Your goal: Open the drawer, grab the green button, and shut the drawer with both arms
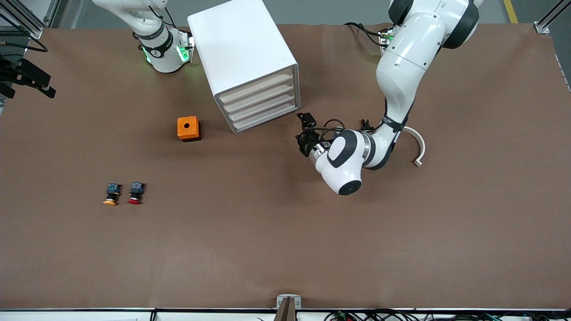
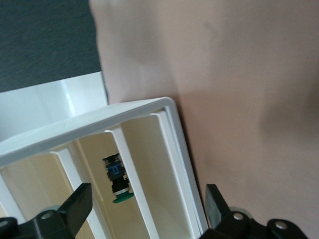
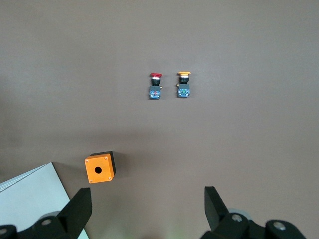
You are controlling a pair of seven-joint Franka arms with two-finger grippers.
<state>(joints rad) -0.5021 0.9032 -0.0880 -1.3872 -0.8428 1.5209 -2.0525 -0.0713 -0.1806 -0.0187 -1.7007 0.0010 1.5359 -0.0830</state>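
The white cabinet [image 1: 243, 53] stands near the robots' bases, its four drawer fronts flush. In the left wrist view the green-capped button [image 2: 119, 181] lies inside the drawer [image 2: 94, 154] second from the bottom [image 1: 263, 110]. My left gripper [image 2: 147, 209] is open, level with the drawer fronts and just in front of the cabinet's corner [image 1: 300, 133], holding nothing. My right gripper [image 3: 147, 209] is open and empty, hanging high over the table, close to its own base.
An orange box with a hole [image 1: 188, 128] sits beside the cabinet toward the right arm's end. Nearer the front camera lie a yellow-capped button [image 1: 111, 194] and a red-capped button [image 1: 135, 193]. A white curved piece [image 1: 418, 145] lies by the left arm.
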